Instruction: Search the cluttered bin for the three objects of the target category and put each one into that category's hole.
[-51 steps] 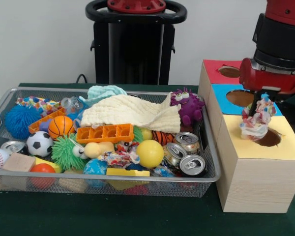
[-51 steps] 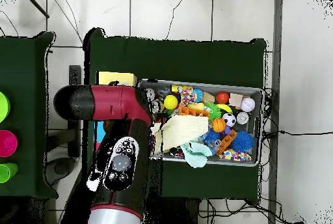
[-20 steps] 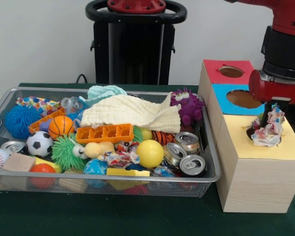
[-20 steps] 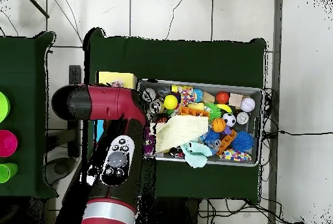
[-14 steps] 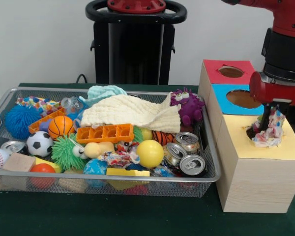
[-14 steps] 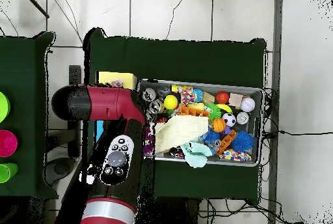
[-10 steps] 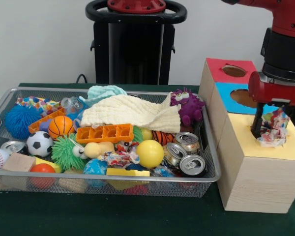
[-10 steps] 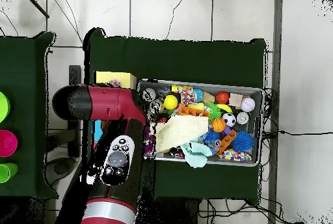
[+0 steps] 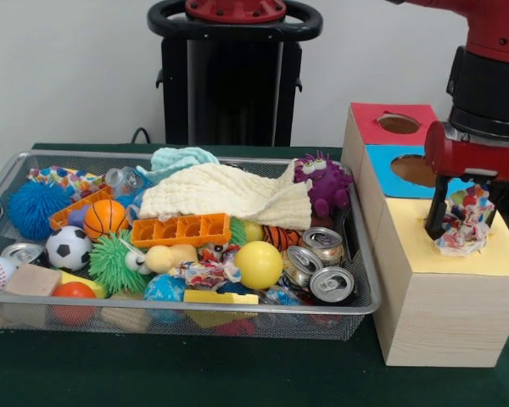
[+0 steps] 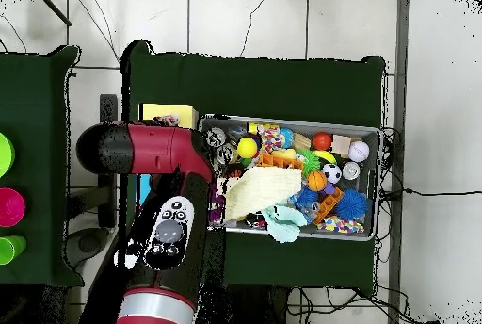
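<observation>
Over yellow box top [image 9: 424, 246]: end effector [image 9: 460, 222] open above crumpled multicolour wrapper [image 9: 463, 222], white-edged.

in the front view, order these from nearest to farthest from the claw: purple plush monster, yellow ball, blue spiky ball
The claw hangs over the yellow top of the wooden box, at the picture's right.
1. Purple plush monster, at the wire bin's right end, beside the box.
2. Smooth yellow ball, near the bin's front edge, right of its middle.
3. Blue spiky rubber ball, at the bin's far left end.
</observation>
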You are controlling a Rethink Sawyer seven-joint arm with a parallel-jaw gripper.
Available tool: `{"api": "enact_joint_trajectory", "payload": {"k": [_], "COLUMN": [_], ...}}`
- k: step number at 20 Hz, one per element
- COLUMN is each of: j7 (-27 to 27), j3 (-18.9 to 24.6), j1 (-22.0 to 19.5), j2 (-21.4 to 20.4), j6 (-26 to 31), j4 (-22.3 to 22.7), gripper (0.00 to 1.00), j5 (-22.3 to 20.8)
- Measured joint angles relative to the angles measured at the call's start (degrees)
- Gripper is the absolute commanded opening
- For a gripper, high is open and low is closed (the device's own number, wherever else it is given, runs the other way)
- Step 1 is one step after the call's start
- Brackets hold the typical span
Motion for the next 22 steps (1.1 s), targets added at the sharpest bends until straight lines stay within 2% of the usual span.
{"api": "enact_joint_trajectory", "payload": {"k": [22], "j7": [0.0], "j3": [-2.1], "j1": [1.7], "j2": [0.1], "j6": [0.4], "j4": [-0.2], "gripper": [1.00], "j5": [0.0]}}
